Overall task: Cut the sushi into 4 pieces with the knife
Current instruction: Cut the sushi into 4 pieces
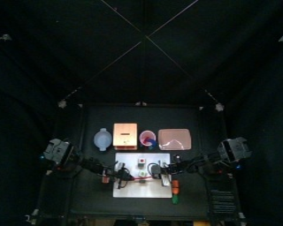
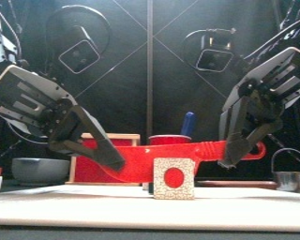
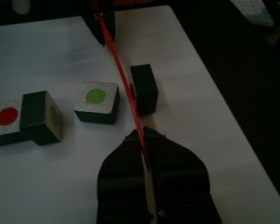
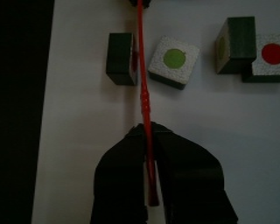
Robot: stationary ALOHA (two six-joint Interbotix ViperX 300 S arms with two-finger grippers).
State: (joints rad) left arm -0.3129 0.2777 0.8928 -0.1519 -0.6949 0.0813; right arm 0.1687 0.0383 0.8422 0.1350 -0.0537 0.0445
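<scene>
Black curtains hung behind a small black table, and a white cutting board [image 1: 144, 188] lay on its 6 o'clock half. On the board the sushi roll was in four parts. A piece with a red dot [image 3: 18, 119] lay against a plain dark block. A piece with a green dot [image 3: 95, 101] lay near it, and another plain dark block [image 3: 143, 87] lay just beyond that. In the front view the red-dotted face [image 2: 175, 178] stood upright on the board.

The red knife [image 2: 190, 148] ran level above the pieces. In both wrist views it appeared edge-on as a thin line passing between the green-dotted piece and the dark block. I could not tell whether the blade touched the board.

The left gripper [image 3: 136, 136] came in from 9 o'clock with its jaws clamped on one end of the knife. The right gripper [image 4: 145, 129] came in from 3 o'clock and pinched the other end in the same way.

Beyond the board, toward 12 o'clock, stood a wooden box [image 1: 126, 135] and a red cup [image 2: 168, 140] holding a blue knife [image 2: 187, 122]. A blue-grey bowl [image 1: 103, 139] sat at 11 o'clock and a pink tray [image 1: 186, 132] at 1 o'clock.
</scene>
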